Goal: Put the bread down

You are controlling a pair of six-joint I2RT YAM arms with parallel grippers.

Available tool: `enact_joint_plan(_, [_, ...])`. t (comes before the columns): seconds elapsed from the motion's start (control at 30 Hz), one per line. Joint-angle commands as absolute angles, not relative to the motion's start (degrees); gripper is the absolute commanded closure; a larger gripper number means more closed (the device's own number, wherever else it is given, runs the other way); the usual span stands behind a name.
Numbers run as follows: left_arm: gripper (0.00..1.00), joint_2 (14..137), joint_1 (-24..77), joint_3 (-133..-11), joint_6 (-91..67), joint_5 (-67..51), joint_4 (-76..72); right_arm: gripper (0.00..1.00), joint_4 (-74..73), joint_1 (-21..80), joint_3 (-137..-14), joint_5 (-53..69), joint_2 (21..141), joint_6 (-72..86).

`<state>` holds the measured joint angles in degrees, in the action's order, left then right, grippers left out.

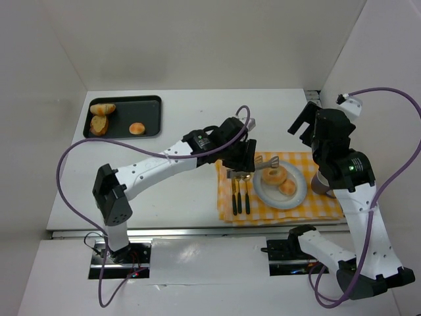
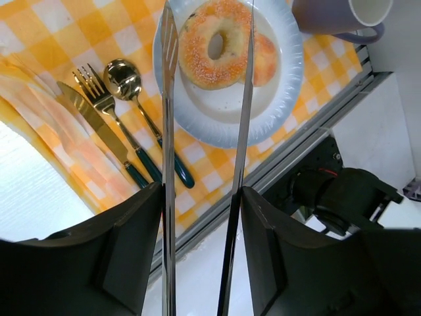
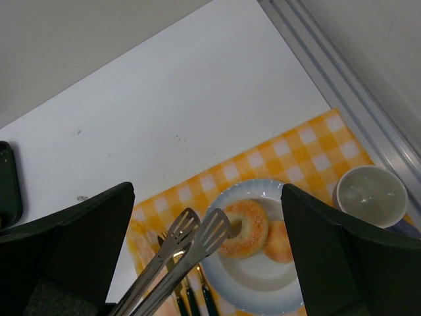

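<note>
The bagel [image 2: 197, 56] lies flat on the plate [image 2: 217, 128], touching a smaller bun [image 2: 265, 59] on the side toward the mug [image 2: 329, 16]. The plate sits on the checked cloth [image 2: 39, 39], with the fork [image 2: 99, 99], spoon [image 2: 122, 79] and knife [image 2: 85, 115] just beside it.

The left claw [image 2: 200, 197] grips the tongs [image 2: 168, 99] by their arms. The blades are up in the air, off to one side of the bagel and clear of it. The right claw [image 3: 207, 197] is spread wide with nothing in it, hanging above the far side of the cloth.

The bread looks delivered, so the step in hand is probably the retreat. To do it well:
- Keep enough squeeze that the tongs stay seated in the claw.
- Swing away over bare tabletop, not over the cutlery or the mug.

More bread waits on the tray [image 1: 122, 117], well apart at the far left.
</note>
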<state>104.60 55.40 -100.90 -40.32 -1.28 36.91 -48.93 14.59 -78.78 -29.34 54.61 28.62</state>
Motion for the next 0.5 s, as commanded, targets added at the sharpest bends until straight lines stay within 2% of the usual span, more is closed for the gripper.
enact_joint_plan(0.0, [0.38, 99.6, 54.9, -103.2, -38.8, -0.3, 37.9, 0.0, -48.5, 14.3, -79.8, -29.7, 54.5, 27.9])
enact_joint_plan(0.23, [0.44, 90.5, 49.5, -97.5, -37.2, 5.2, 42.2, 0.0, -48.0, 14.3, -79.8, -29.7, 54.5, 27.9])
enact_joint_plan(0.47, [0.44, 81.0, 35.8, -91.6, -34.9, 8.6, 48.3, 0.0, -46.9, 14.3, -78.7, -28.6, 54.5, 27.9])
